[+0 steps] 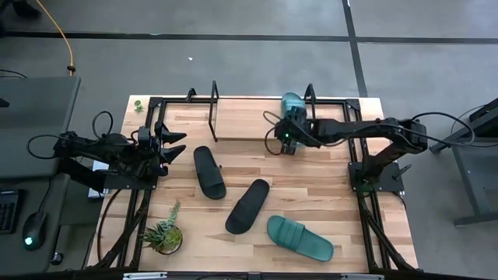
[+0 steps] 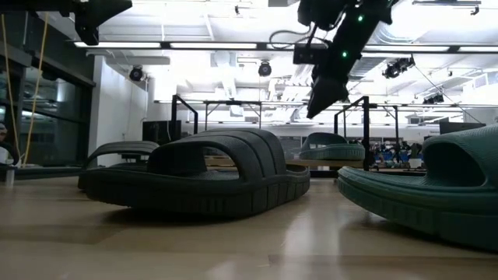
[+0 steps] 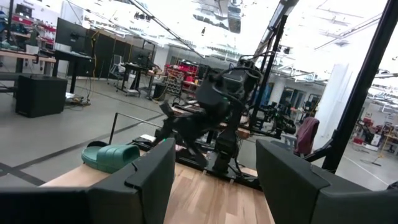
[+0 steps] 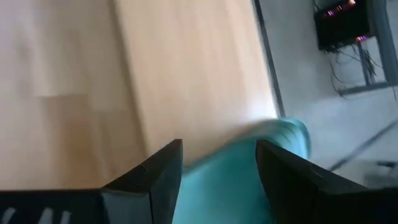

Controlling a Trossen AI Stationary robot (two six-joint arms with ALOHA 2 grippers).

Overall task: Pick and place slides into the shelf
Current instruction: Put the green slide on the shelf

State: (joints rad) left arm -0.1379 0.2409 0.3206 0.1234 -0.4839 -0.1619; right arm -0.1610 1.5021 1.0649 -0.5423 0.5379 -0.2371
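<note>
A black slide and a teal slide lay nearest the low camera, loose on the desk with a second black slide, all waiting their turn. The other teal slide rested on the shelf by its right bracket. The right gripper hovered above it, fingers spread and empty, apparently just after release. The left gripper waited part-open at the desk's left edge, holding nothing.

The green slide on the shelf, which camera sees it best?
The left wrist view shows the green slide on the shelf whole, lying on the board. The high view shows only its end past the right gripper. The low view has it small and far; the right wrist view shows a blurred part.
</note>
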